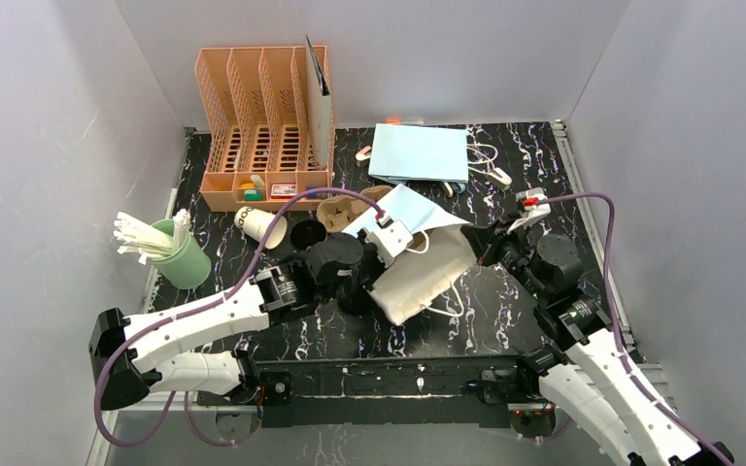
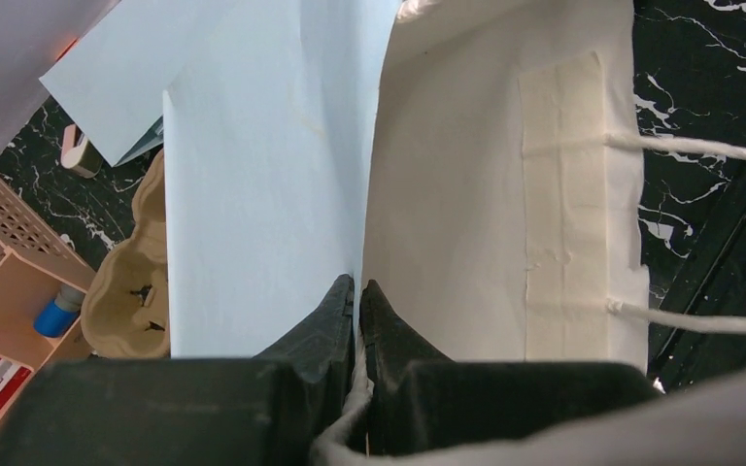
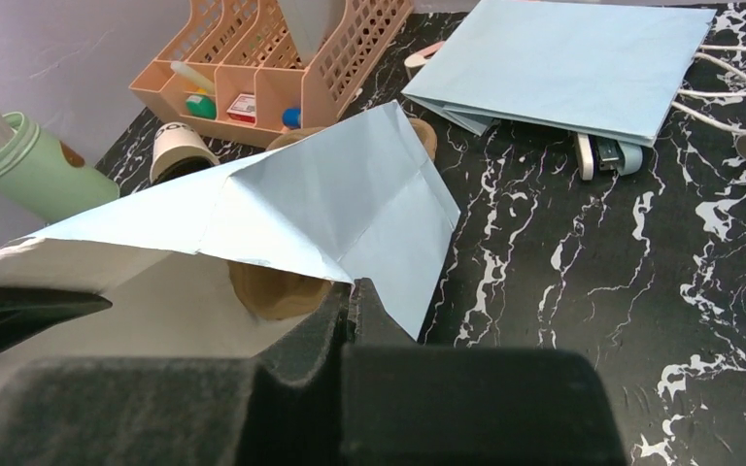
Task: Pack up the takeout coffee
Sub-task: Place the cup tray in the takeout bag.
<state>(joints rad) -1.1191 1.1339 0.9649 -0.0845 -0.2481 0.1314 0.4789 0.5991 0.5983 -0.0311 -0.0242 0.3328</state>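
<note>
A light-blue paper bag (image 1: 418, 257) with a white inside lies on its side mid-table, its mouth held apart by both grippers. My left gripper (image 2: 357, 286) is shut on one wall of the bag (image 2: 262, 175), with a white handle cord between its fingers; in the top view this gripper (image 1: 389, 238) is at the bag's left rim. My right gripper (image 3: 352, 288) is shut on the opposite edge of the bag (image 3: 350, 194), at the right rim (image 1: 484, 245). Of the takeout coffee, a white paper cup (image 1: 257, 223) lies on its side beside a round black lid (image 1: 308, 233), left of the bag.
A brown pulp carrier (image 1: 342, 210) sits behind the bag. A second blue bag (image 1: 418, 152) lies flat at the back. A peach desk organizer (image 1: 262, 126) stands back left. A green cup of white sticks (image 1: 180, 254) is at the left edge.
</note>
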